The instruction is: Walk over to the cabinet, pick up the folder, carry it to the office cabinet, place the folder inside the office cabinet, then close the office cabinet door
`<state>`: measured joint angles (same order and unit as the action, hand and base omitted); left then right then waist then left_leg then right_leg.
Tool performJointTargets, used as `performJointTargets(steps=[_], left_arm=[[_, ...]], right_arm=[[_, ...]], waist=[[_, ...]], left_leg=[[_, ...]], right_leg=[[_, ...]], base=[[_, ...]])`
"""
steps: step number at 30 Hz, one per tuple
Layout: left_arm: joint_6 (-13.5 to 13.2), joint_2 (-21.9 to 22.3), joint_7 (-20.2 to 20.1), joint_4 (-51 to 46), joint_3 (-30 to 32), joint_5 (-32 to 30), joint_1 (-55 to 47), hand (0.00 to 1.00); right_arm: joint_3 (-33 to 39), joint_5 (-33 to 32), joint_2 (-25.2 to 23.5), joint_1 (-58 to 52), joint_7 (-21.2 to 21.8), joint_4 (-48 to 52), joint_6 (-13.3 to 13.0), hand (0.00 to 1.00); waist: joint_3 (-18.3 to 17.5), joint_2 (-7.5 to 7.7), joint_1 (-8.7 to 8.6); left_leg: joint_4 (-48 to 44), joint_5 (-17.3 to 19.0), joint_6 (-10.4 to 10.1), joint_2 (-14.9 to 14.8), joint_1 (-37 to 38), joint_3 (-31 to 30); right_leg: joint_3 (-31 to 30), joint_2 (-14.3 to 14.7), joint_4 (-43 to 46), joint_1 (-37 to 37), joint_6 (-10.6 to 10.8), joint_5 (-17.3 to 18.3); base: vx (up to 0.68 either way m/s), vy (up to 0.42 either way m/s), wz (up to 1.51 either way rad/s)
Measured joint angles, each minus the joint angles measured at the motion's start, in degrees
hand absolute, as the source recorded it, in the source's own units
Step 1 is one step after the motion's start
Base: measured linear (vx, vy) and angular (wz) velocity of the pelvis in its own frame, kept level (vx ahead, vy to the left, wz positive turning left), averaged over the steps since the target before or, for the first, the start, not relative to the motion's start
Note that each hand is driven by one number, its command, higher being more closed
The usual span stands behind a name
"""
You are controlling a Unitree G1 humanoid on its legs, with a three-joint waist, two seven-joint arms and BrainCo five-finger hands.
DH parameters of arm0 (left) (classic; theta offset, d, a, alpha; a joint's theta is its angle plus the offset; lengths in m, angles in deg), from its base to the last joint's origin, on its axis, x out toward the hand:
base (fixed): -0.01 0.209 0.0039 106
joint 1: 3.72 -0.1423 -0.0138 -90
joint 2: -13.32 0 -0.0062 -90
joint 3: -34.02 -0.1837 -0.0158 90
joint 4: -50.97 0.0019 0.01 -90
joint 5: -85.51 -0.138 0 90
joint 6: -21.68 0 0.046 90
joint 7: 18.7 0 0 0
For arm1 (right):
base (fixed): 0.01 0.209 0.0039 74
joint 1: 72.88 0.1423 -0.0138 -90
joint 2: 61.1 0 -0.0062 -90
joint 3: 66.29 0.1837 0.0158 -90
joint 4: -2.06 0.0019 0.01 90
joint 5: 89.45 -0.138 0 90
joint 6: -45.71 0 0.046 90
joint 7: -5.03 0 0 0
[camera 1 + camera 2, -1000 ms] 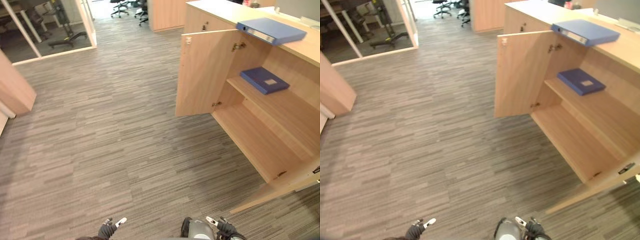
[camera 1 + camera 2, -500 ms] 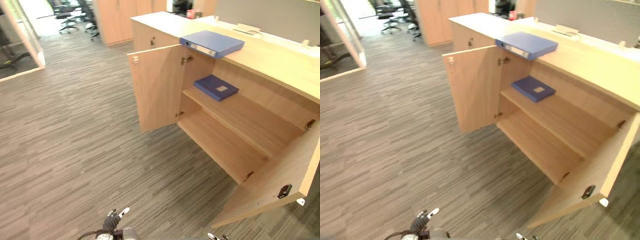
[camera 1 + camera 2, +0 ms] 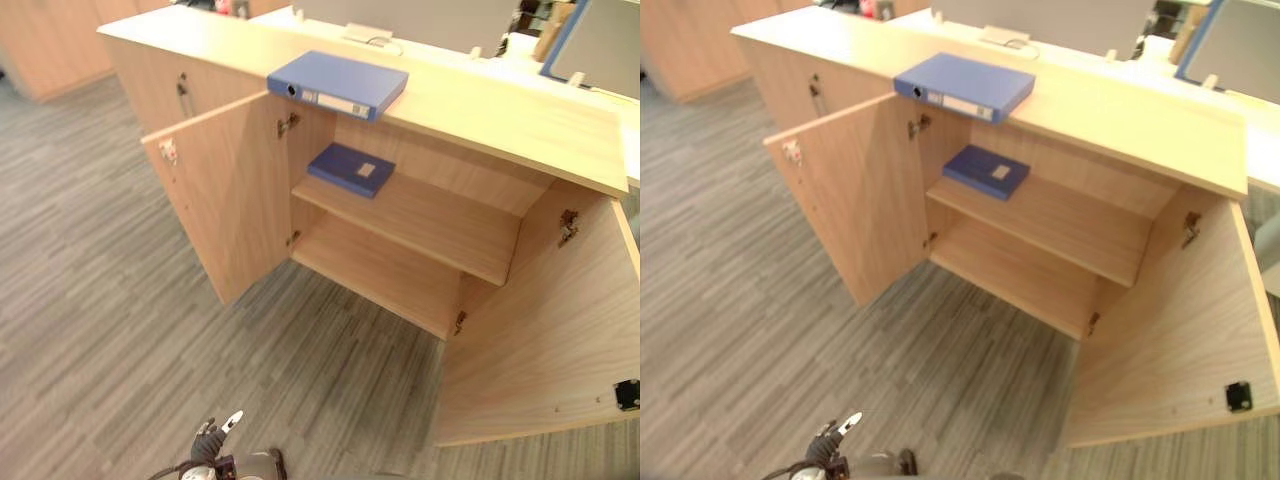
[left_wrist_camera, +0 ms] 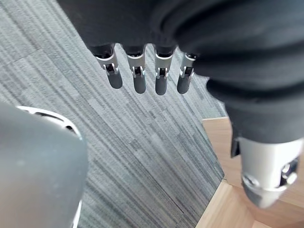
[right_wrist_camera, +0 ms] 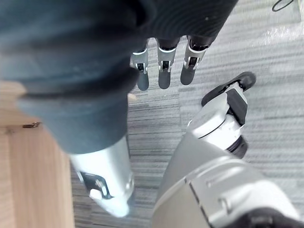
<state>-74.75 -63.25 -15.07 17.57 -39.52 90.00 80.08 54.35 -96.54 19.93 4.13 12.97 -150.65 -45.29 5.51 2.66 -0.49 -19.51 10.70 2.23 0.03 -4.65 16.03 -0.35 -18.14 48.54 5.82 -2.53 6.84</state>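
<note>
Change: my view has swung right, so the cabinet [image 3: 500,120] now faces me and the walk is nearly over.
Left hand [image 4: 139,80]: fingers straight, released, empty.
Doors: 2, left door [image 3: 225,190] and right door [image 3: 550,330], both open.
Folders: 2, top folder [image 3: 338,84] on the cabinet, shelf folder [image 3: 351,169] on the shelf [image 3: 440,225].
Right hand [image 5: 164,71]: fingers straight, empty.

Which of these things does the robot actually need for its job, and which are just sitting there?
Needed, probably: blue folder; cabinet beneath it; left door; right door.
Lying about: thin navy folder on the shelf; white item behind.
</note>
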Motion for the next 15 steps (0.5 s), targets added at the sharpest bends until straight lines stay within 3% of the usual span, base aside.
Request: performJointTargets(steps=[1, 3, 6, 9, 11, 12, 13, 15], left_arm=[[0.28, -0.30, -0.24, -0.06, -0.14, 0.07, -0.66, 0.00], [0.45, -0.96, -0.36, -0.20, -0.94, 0.02, -1.36, 0.00], [0.63, -1.83, -1.78, -0.21, -2.90, -1.70, -0.63, 0.00], [0.73, -1.95, -2.39, -0.25, -3.18, -2.62, 0.56, 0.00], [0.72, -1.88, -2.95, -0.28, -3.26, -3.88, 1.50, 0.00], [0.71, -1.91, -3.09, -0.35, -3.24, -5.26, 2.12, 0.00], [0.70, -1.38, -3.30, -0.26, -3.31, -6.60, 2.39, 0.00], [0.67, -1.00, -3.62, -0.29, -3.24, -7.24, 3.29, 0.00]], right_arm=[[0.90, 0.72, 1.17, -0.37, 0.61, 0.03, 0.03, 0.00], [1.68, 1.58, 2.52, -0.28, 0.79, 0.30, 0.03, 0.00], [1.84, 1.54, 4.96, -0.08, 1.69, 1.19, -0.09, 0.00], [1.84, 1.33, 6.66, -0.41, 1.88, 2.50, -0.11, 0.00], [1.85, 1.30, 7.62, -0.37, 1.97, 2.54, -0.12, 0.00], [1.88, 1.33, 8.09, -0.44, 2.03, 2.48, -0.07, 0.00], [2.23, 1.33, 8.86, -0.56, 2.12, 2.43, 0.04, 0.00], [4.01, 1.30, 9.00, 0.65, 2.59, 2.39, 0.18, 0.00]], waist=[[-0.49, -0.24, -0.62], [-0.23, -0.95, -0.84], [0.91, -1.12, -1.65], [1.50, -1.09, -2.06], [1.81, -0.65, -2.45], [1.95, -0.21, -2.83], [1.44, -0.71, -2.98], [1.08, -1.85, -2.91]], left_leg=[[2.11, 0.45, 0.63, 1.19, 2.54, 0.63], [6.12, 0.48, 0.68, 1.66, 7.46, 1.84], [9.86, 1.39, 0.17, 0.83, 12.80, 2.51], [11.80, 2.54, -1.33, -0.84, 15.90, 2.72], [12.84, 3.56, -2.89, -1.34, 18.01, 2.33], [13.19, 4.67, -4.07, -1.56, 19.26, 1.60], [13.40, 5.34, -4.93, -3.04, 19.90, 0.60], [13.18, 5.05, -5.35, -4.51, 19.98, -0.20]], right_leg=[[3.91, -2.26, 4.70, 2.47, -0.31, 0.06], [8.55, -2.30, 6.81, 4.89, 0.80, 1.86], [13.76, 2.97, 0.39, 7.77, 4.52, 6.89], [17.63, 7.25, -10.22, 10.01, 5.15, 7.16], [18.80, 8.46, -16.53, 11.29, 4.14, 6.23], [18.79, 8.64, -18.65, 11.09, 2.60, 2.29], [20.14, 9.66, -17.82, 10.66, 0.91, 2.35], [21.40, 10.80, -17.39, 10.10, 0.29, 4.92]], base=[[0.36, 0.383, -0.33], [0.33, 0.253, -0.39], [0.27, 0.071, -0.19], [0.30, -0.042, 0.00], [0.37, -0.130, 0.14], [0.44, -0.192, 0.27], [0.39, -0.181, 0.28], [0.63, -0.307, 0.23]])
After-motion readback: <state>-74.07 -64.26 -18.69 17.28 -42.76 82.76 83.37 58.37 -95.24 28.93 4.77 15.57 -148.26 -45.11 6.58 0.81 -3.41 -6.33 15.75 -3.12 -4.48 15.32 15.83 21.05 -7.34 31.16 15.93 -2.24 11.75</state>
